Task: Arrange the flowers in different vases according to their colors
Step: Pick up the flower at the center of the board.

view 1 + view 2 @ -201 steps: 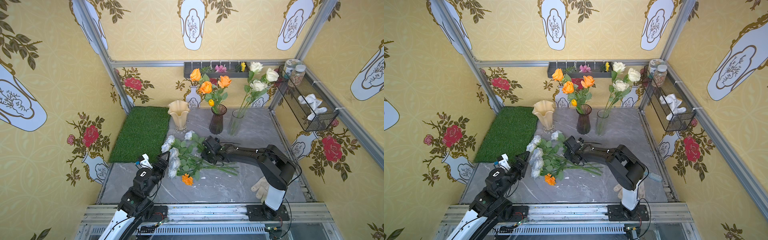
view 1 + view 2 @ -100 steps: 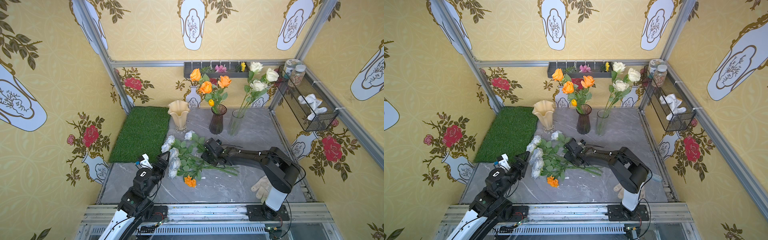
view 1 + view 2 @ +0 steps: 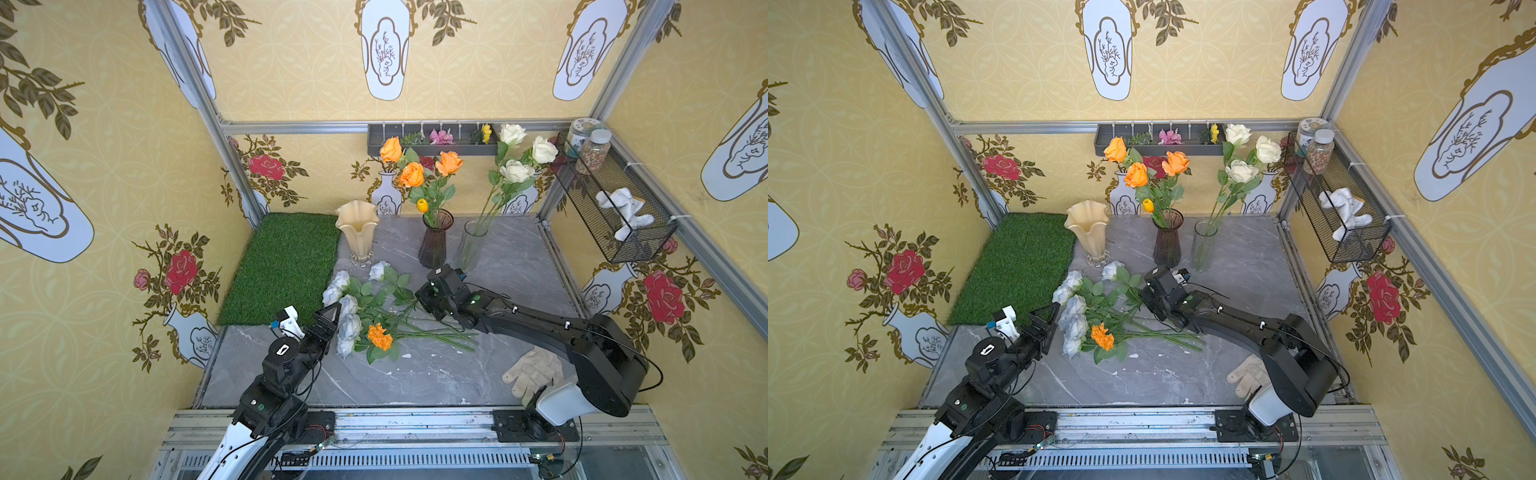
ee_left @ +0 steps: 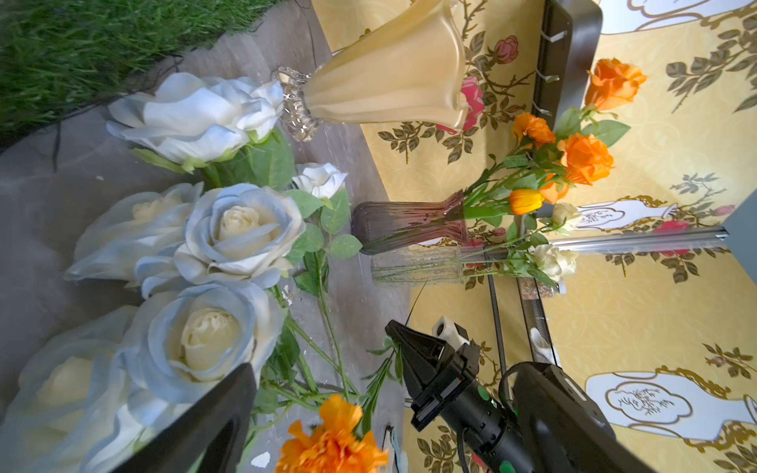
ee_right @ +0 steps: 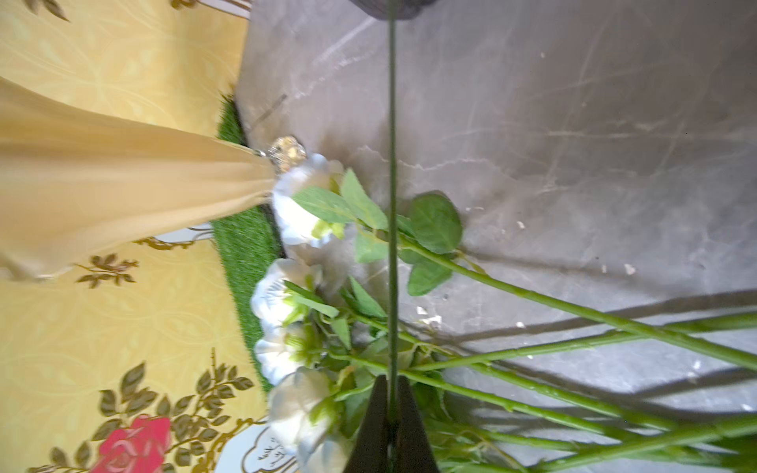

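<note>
1. Centrally, on the table (image 3: 415, 374): a heap of blue-white roses (image 3: 347, 320), lying flat, stems crossing and fanning out toward the right arm.
2. Above those stems, the right gripper (image 5: 391, 395), pinched fully closed on one thin stem (image 5: 392, 204); the lifted marigold belongs to it.
3. Just beside the rose heads, the left gripper (image 3: 326, 320), spread wide and gripping nothing.
4. Behind the heap, upright in a row: the cream vase (image 3: 358, 232), with one rose head just beside its foot; the purple vase (image 3: 434, 245), filled with orange roses (image 3: 411, 174) and a yellow tulip (image 3: 422, 205); the clear vase (image 3: 471, 245), filled with cream roses (image 3: 515, 170).
5. Beside the cream vase, a grass mat (image 3: 282, 266); near the right arm's base, a glove (image 3: 532, 372).
6. High on the side wall, a wire basket (image 3: 594, 208) with two jars (image 3: 593, 151); labels too small to read. Likewise for the white sticker (image 3: 282, 349) on the left arm: mark not legible.
</note>
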Robot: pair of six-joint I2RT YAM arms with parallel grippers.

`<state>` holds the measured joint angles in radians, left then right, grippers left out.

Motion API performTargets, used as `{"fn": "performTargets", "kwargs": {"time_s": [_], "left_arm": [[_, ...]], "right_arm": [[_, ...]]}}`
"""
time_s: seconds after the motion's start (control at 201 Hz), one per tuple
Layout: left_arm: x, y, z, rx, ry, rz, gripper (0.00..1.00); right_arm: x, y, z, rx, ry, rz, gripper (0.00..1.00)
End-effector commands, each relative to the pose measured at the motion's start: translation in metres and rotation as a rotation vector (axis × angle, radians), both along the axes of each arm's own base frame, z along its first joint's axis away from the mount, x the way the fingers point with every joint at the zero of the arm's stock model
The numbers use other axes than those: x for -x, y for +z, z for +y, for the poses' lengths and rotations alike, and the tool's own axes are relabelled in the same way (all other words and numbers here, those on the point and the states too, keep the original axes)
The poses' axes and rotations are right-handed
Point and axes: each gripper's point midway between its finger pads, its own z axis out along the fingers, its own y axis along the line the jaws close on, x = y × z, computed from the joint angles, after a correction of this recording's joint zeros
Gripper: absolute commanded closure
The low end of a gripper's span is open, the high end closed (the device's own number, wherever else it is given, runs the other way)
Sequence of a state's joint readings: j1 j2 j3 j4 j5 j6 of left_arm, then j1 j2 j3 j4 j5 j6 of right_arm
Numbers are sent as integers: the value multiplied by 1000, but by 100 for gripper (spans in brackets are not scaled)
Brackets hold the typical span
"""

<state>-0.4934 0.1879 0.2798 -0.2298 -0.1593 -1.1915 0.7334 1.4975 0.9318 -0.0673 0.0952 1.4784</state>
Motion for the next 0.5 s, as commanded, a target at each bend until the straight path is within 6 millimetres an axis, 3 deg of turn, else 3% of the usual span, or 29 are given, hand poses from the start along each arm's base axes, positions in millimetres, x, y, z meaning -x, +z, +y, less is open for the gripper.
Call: {"fn": "performTargets", "kwargs": {"time_s": [0.0,0.249,0.493], "left_arm": [[6,22,-15,23,-98,-86,0],[24,70,-61,-21,-304,-195,4],[53,82,-143,-144,-396,-293,10]], "right_arm": [[-14,32,-9,-83,-123,-85,100],[-27,85,-18,-257,-317,-233,100],[-33,142,-16,-327,-436,-403,100]]}}
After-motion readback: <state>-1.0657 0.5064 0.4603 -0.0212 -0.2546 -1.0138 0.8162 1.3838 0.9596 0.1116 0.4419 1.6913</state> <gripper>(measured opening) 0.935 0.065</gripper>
